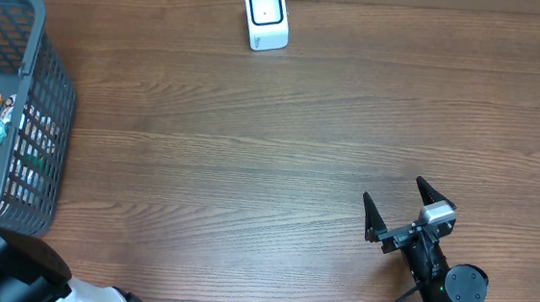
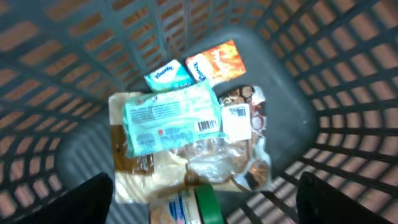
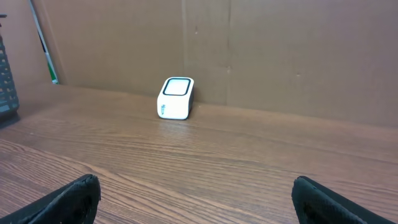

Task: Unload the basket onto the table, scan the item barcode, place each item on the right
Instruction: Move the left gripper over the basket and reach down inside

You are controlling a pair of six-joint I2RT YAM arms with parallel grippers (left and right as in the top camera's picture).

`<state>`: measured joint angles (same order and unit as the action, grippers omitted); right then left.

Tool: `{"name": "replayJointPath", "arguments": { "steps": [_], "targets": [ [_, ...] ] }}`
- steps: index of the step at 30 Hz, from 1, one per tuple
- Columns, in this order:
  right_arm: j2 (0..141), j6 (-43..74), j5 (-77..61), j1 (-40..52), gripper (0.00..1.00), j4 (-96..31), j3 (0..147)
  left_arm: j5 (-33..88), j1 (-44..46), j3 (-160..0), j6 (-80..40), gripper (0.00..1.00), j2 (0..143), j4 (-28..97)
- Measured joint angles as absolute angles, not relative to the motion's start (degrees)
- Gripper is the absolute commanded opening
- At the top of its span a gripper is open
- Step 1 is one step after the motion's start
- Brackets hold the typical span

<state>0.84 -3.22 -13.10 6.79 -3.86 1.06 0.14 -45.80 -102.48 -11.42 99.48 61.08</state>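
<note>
The scan has hardly begun: no item has been lifted out, and everything to be scanned lies in the grey basket at the left edge of the table. The left gripper hangs over the basket's opening with its jaws spread and nothing between them. Straight below it lies a teal packet on top of the heap, with its barcode facing up near its right end. Round it are a small tissue pack and an orange packet on the far side. A clear bag with a white label lies to the right. Which item will be picked I cannot tell, though the teal packet looks the easiest to reach. What is left is nearly the whole job: grasp an item, carry it out of the basket, and show its barcode to the white scanner. The scanner stands at the far edge of the table, well apart from the basket. The right gripper waits at the near right with its jaws wide and empty. The table is dark wood grain, bare between basket and scanner, and a brown cardboard wall closes off the far side.
</note>
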Motion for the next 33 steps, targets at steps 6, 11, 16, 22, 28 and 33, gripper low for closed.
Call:
{"name": "replayJointPath", "arguments": {
  "steps": [6,11,16,22,28,33],
  "targets": [
    [0.8,-3.2,-13.1,6.8,1.0,-3.9,1.1,0.1,-45.8,-96.0,-5.0,0.81,102.9,54.3],
    [0.8,-3.2,-13.1,6.8,1.0,-3.8,1.1,0.5,-45.8,-94.2,-0.2,0.71,107.5,51.4],
    [0.8,-3.2,-13.1,6.8,1.0,-3.9,1.1,1.7,-45.8,-94.0,5.0,0.59,113.6,50.4],
    [0.8,-3.2,-13.1,6.8,1.0,-3.9,1.1,1.7,-45.8,-94.0,7.7,0.55,116.4,48.8],
    [0.8,-3.2,-13.1,6.8,1.0,-3.9,1.1,1.5,-45.8,-94.0,8.0,0.55,116.5,47.6],
    [0.8,-3.2,-13.1,6.8,1.0,-3.9,1.1,1.2,-45.8,-94.1,8.2,0.55,117.6,47.0]
  ]
}}
